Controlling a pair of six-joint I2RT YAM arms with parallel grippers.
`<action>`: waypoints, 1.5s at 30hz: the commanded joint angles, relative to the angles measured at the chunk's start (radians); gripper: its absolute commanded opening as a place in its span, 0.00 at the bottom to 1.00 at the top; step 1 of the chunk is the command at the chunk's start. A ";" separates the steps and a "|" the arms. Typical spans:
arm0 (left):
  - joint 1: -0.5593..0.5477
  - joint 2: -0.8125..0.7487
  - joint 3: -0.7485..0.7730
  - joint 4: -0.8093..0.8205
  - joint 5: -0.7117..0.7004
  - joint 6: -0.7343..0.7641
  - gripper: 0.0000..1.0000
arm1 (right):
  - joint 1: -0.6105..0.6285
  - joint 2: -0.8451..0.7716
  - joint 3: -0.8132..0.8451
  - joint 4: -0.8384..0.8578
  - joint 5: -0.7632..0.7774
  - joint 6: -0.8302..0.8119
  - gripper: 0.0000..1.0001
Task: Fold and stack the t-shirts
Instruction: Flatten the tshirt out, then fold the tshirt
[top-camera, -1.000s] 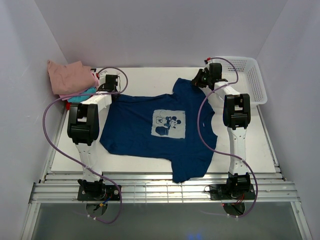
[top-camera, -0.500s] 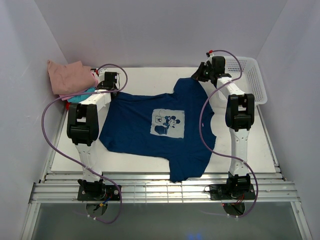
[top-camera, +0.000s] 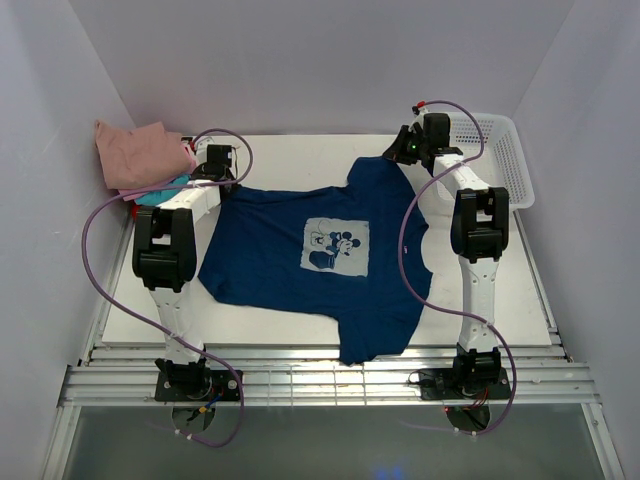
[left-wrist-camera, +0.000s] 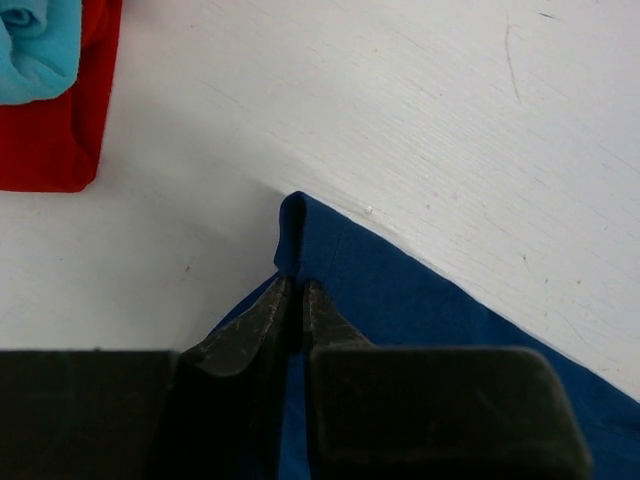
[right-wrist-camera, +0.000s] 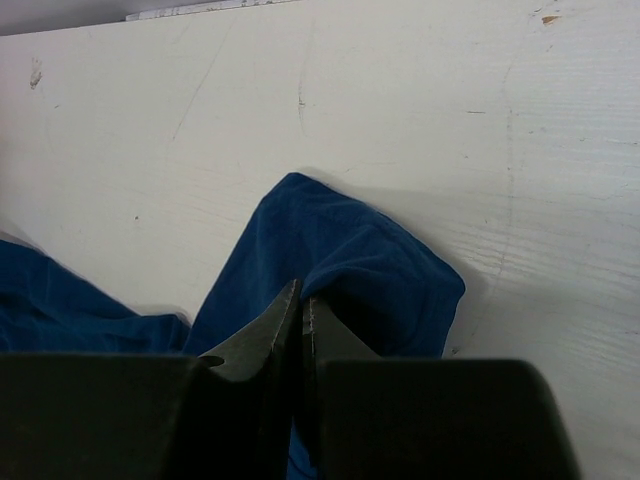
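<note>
Navy tee (top-camera: 270, 255) lies flatter: right gripper (right-wrist-camera: 300, 290), clamped on sleeve, drew it outward. Left gripper (left-wrist-camera: 297, 287): hem at jaw tips, grip unclear. Folding may start.

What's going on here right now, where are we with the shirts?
A blue t-shirt lies spread flat on the table, print up, not yet folded. The right gripper is shut on its far sleeve. The left gripper sits at the far hem corner, fingers nearly together; whether it grips the cloth is unclear. A pile of folded shirts sits in the far left corner.
</note>
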 joint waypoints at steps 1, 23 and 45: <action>0.008 -0.070 -0.008 0.016 0.034 -0.018 0.21 | -0.003 -0.053 0.005 0.005 -0.020 -0.021 0.08; 0.009 -0.121 -0.034 0.019 0.103 -0.046 0.35 | -0.004 -0.050 0.002 -0.001 -0.017 -0.022 0.08; 0.009 -0.052 -0.025 -0.024 0.040 -0.027 0.53 | -0.004 -0.050 -0.030 0.008 -0.022 -0.021 0.08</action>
